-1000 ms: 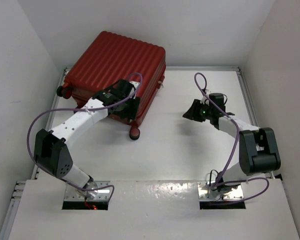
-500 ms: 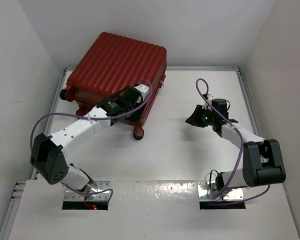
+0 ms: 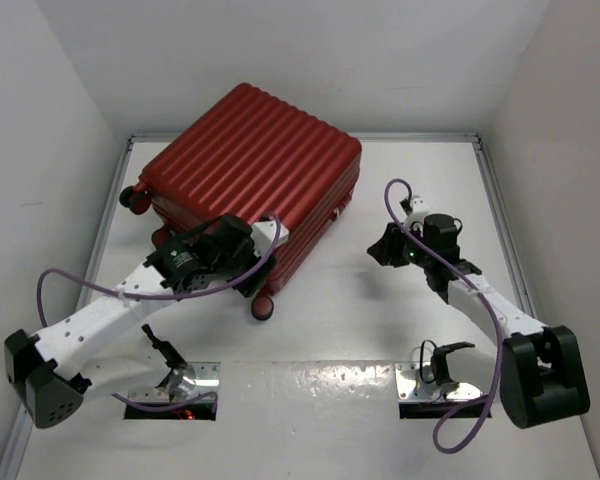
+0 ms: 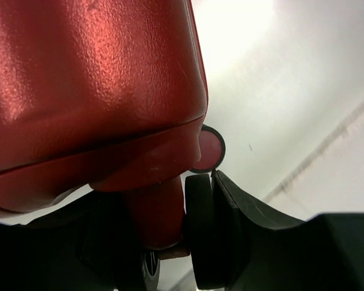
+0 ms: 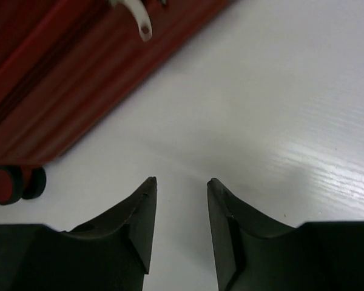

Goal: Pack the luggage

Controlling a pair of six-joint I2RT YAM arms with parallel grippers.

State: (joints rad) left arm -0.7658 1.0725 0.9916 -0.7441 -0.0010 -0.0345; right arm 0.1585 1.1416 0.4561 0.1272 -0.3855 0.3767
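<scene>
- Luggage [image 3: 250, 165] lies closed at the bench's [image 3: 380, 330] far left, not yet opened for packing.
- Left end effector [image 3: 245, 270] seems clamped on its near wheel leg [image 4: 161, 212], probably to reposition it.
- Right end effector [image 5: 181, 188] hovers beside it, fingers apart and empty, ready to assist.

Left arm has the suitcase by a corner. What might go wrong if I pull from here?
1. The left gripper seems clamped only on the wheel leg of the suitcase. Pulling there may make it slip off or strain that leg.
2. The right gripper is open over the bare table, apart from the suitcase. Nothing steadies that side, so the suitcase could swing toward that arm.
</scene>
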